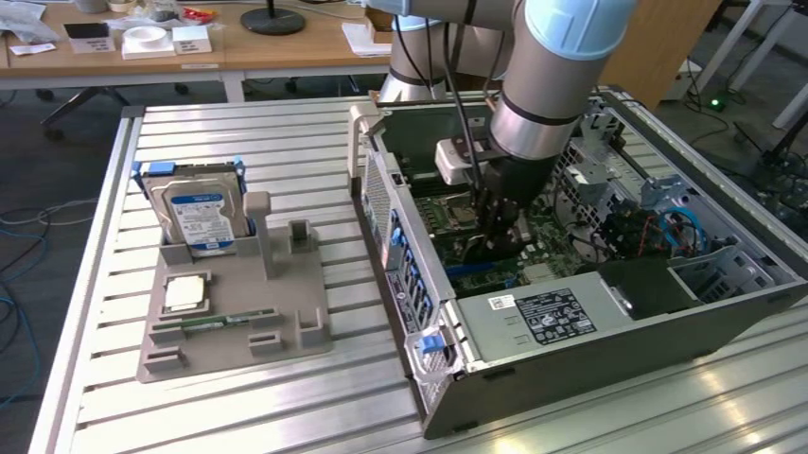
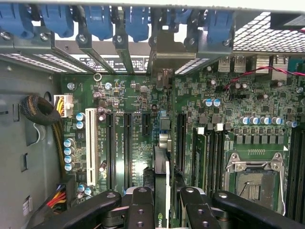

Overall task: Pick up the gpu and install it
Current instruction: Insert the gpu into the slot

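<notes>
The open computer case (image 1: 417,284) lies on the slatted metal table, and my arm reaches down into it. My gripper (image 1: 497,232) hangs just over the green motherboard (image 1: 555,255). In the wrist view the gripper (image 2: 164,202) is shut on the gpu (image 2: 162,167), a thin dark card seen edge-on between the two black fingers (image 2: 140,205). The card stands upright over the long expansion slots (image 2: 127,143). Its metal bracket end (image 2: 164,52) reaches the rear slot openings of the case. I cannot tell whether its lower edge is seated in a slot.
Blue slot latches (image 2: 100,19) line the case's rear wall. An empty CPU socket (image 2: 252,181) and a cable bundle (image 2: 43,112) flank the slots. On the exterior view's left, a grey fixture (image 1: 227,326) holds a hard drive (image 1: 196,213), a processor (image 1: 187,291) and a memory stick (image 1: 215,322).
</notes>
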`<state>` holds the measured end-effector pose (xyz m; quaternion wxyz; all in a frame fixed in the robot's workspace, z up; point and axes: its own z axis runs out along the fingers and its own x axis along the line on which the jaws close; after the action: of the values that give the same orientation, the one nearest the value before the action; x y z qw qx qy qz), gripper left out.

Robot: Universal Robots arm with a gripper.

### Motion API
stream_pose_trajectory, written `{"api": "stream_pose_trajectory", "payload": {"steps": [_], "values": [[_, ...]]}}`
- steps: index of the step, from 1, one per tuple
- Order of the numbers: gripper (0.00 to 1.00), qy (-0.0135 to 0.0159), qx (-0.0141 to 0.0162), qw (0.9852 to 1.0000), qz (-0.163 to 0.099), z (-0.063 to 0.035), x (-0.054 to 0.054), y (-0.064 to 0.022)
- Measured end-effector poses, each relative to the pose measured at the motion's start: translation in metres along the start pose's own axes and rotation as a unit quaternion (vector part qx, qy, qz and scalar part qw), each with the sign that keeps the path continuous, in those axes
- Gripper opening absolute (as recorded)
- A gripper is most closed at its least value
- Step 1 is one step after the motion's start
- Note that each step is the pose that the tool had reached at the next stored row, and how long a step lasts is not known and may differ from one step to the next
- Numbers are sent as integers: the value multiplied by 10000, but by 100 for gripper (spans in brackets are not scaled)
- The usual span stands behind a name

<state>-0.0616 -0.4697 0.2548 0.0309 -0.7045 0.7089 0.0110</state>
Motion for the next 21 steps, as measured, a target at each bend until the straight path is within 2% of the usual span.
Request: {"api": "stream_pose_trajectory", "payload": {"steps": [21], "values": [[26,-1,0,10000,-3,26,1,25]]}}
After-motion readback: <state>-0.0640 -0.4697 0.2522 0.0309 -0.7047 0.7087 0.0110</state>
